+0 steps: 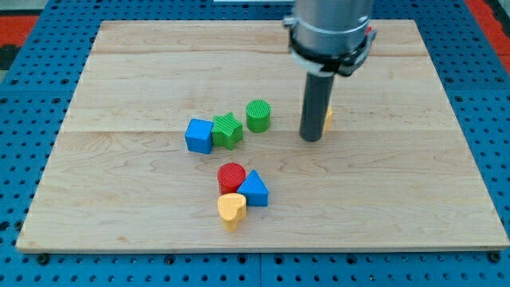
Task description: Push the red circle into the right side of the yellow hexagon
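Red circle [232, 175] first: a short ribbed cylinder lying flat on the wooden worktop [398, 191], a little below the board's middle and slightly toward the view's left. All other places are given from this red circle.

Touching it on the view's right and slightly lower is a blue triangle [255, 189]. Touching it from below is a yellow heart-shaped block [231, 210], which also meets the blue triangle's lower left corner. These three form one tight cluster.

Above the red circle, apart from it, sits a row of three blocks. Straight above is a green star [227, 129]. A blue cube [199, 135] touches the star on the view's left. A green cylinder [258, 115] stands just beside the star on the view's right and a little higher.

Up and to the view's right of the red circle, well apart from it, is my tip [311, 139], the lower end of a straight dark rod hanging from my grey arm. It rests at the worktop surface, to the view's right of the green cylinder with a clear gap between them. I carry no grasping hand, so nothing is held or clenched; the rod touches no block that I can see for certain.

Just behind the rod, peeking out on its right edge, is a sliver of a yellow block [327, 118]. Most of it is hidden, so its shape cannot be made out, nor whether the rod touches it.

Around the worktop lies a blue perforated base [494, 143].
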Action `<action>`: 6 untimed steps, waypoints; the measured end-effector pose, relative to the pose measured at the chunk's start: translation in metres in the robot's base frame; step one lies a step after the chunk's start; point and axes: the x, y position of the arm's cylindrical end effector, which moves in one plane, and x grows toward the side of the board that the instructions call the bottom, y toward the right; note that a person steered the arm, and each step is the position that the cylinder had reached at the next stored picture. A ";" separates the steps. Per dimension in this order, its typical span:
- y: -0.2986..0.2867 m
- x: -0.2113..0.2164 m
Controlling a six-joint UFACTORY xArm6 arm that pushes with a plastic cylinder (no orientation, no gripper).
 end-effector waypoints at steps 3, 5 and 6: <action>0.074 -0.122; 0.079 -0.016; 0.058 0.070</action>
